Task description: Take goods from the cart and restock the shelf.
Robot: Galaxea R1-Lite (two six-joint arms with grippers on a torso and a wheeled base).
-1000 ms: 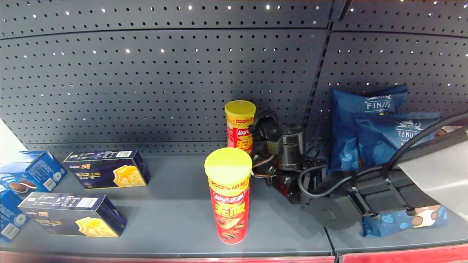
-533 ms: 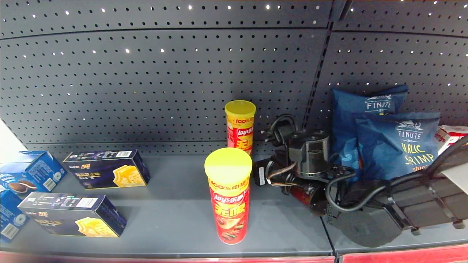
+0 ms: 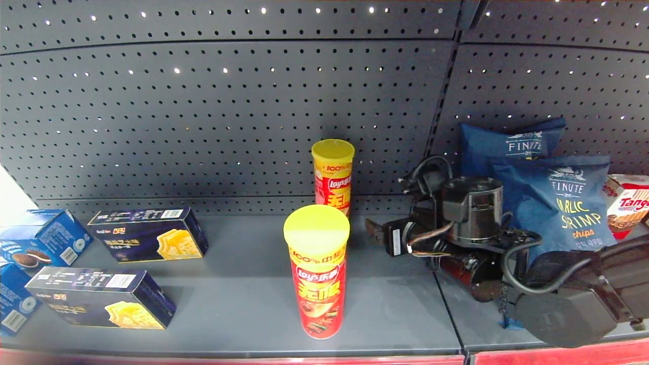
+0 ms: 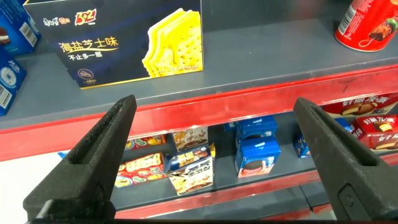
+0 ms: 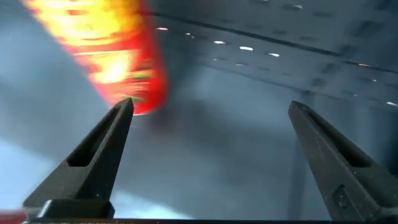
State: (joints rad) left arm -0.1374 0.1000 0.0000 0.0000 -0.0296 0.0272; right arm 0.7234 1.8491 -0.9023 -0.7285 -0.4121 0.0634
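- My right gripper (image 5: 211, 109): jaws wide apart, holding nothing, low over the shelf (image 3: 243, 299).
- Rear chip can (image 3: 332, 175): upright, just past its fingertips, not touching.
- Front chip can (image 3: 317, 268): upright, farther off, near the shelf edge.
- My left gripper (image 4: 214, 102): jaws wide apart, empty, before the shelf's red edge; cracker box (image 4: 124, 43) beyond.

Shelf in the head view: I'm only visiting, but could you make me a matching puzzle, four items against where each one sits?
Items:
1. front chip can
2. rear chip can
3. blue snack bags
4. dark cracker boxes

Places:
A. lying flat, left side
B. upright at the back, by the pegboard
C. upright near the front edge of the shelf
D. propped upright, right side

Pairs: 1-C, 2-B, 3-D, 4-A.
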